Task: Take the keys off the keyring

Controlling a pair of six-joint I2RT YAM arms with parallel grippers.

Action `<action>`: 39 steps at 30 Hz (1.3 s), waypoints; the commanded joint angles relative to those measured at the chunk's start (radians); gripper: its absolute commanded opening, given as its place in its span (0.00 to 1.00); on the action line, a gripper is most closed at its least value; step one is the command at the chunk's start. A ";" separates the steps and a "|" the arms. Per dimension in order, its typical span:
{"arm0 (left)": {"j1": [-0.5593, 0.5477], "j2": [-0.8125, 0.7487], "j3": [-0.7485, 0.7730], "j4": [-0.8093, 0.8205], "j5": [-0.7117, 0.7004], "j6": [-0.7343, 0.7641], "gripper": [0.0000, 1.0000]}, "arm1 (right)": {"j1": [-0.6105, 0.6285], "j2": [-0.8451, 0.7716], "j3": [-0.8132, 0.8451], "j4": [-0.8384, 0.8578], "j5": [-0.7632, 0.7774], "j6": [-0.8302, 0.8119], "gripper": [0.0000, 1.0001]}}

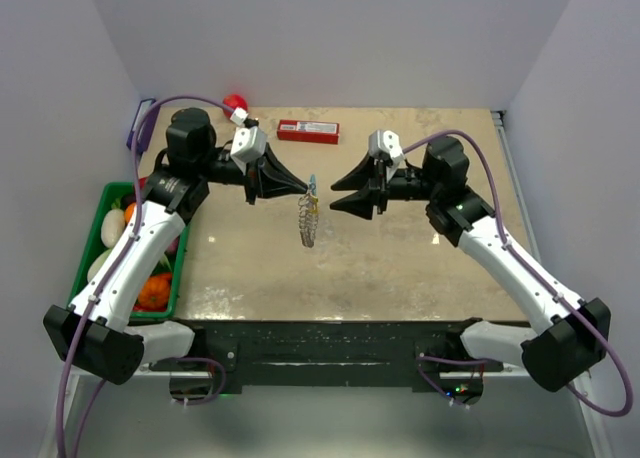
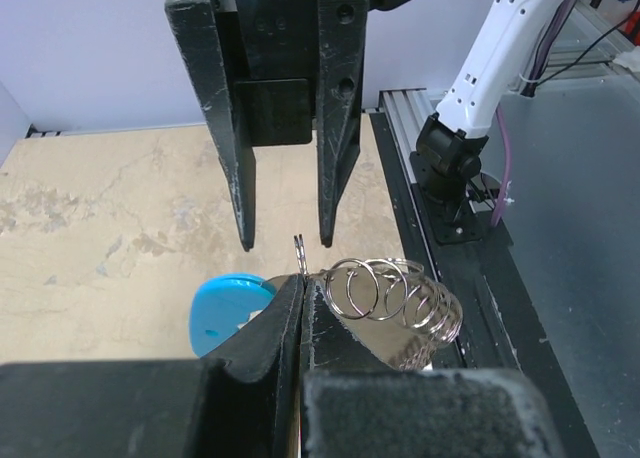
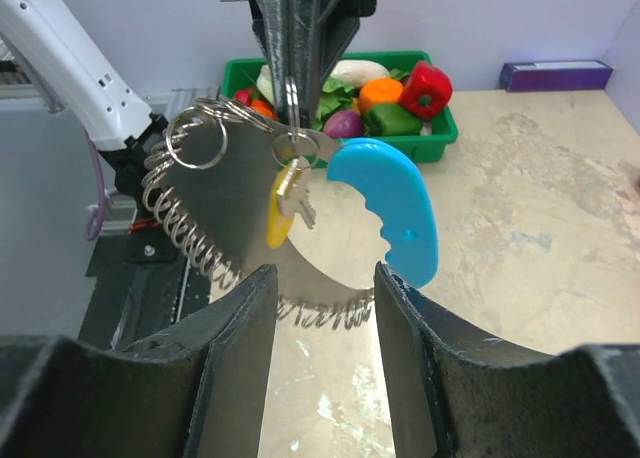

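My left gripper (image 1: 305, 188) is shut on the keyring (image 1: 308, 218) and holds it in the air above the table's middle. In the left wrist view its pads (image 2: 280, 313) pinch a thin split ring (image 2: 299, 253), with silvery coil links (image 2: 400, 298) and the light-blue segment (image 2: 230, 308) hanging to either side. One small silvery key (image 3: 283, 203) dangles from that ring beside the blue segment (image 3: 395, 203). My right gripper (image 1: 338, 196) faces the left one, open, just short of the loop. Nothing lies between its fingers (image 3: 235, 328).
A green basket (image 1: 112, 191) of toy vegetables stands at the table's left edge. A red box (image 1: 308, 130) and a red ball (image 1: 234, 103) lie at the back. A purple box (image 1: 140, 123) sits in the back left corner.
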 commanded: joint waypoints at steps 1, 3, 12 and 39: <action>0.013 -0.026 0.002 0.062 -0.002 -0.028 0.00 | 0.043 -0.025 -0.017 0.097 0.054 0.050 0.47; 0.014 -0.028 0.001 0.067 0.000 -0.031 0.00 | 0.050 -0.024 -0.016 0.104 0.071 0.050 0.46; 0.014 -0.023 -0.003 0.081 0.009 -0.049 0.00 | 0.063 0.030 0.020 0.131 0.100 0.096 0.45; 0.016 -0.011 -0.013 0.113 0.007 -0.069 0.00 | 0.110 0.105 0.103 0.151 0.039 0.147 0.14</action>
